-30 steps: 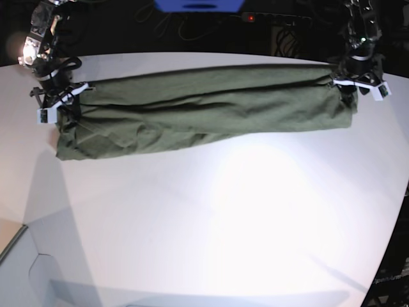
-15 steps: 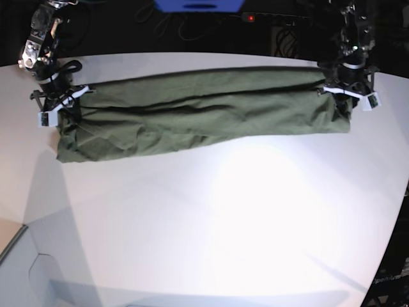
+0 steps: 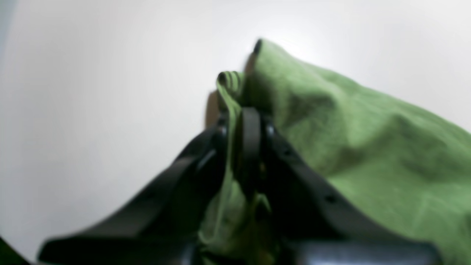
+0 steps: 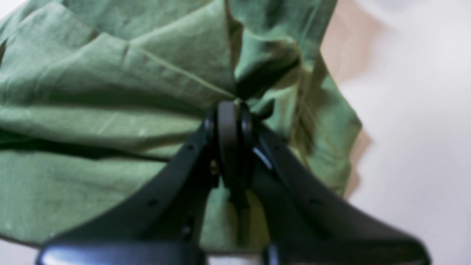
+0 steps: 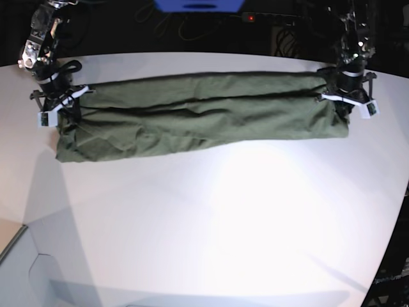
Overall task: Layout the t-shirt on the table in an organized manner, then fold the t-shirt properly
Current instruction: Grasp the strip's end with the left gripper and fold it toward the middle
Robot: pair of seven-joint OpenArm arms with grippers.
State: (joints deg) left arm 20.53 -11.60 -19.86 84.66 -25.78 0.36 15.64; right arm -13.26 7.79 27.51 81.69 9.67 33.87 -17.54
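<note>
The olive-green t-shirt point(image 5: 204, 118) lies as a long wrinkled band across the far part of the white table point(image 5: 223, 224). At the band's right end in the base view, my left gripper point(image 5: 344, 107) pinches the fabric. In the left wrist view, the left gripper point(image 3: 239, 117) is shut on a fold of the t-shirt point(image 3: 368, 147). My right gripper point(image 5: 59, 107) holds the band's left end. Seen from the right wrist, the right gripper point(image 4: 232, 110) is shut on bunched cloth of the t-shirt point(image 4: 110, 110).
Behind the table's far edge the background is dark, with cables, a blue object point(image 5: 198, 5) and a small red light point(image 5: 251, 18). The table's curved edge point(image 5: 399, 211) runs down the right side. A lower surface point(image 5: 9, 246) shows at the bottom left.
My left gripper has closed on the shirt's right end and shifted slightly inward with it. The right gripper has stayed put, still shut on the left end.
</note>
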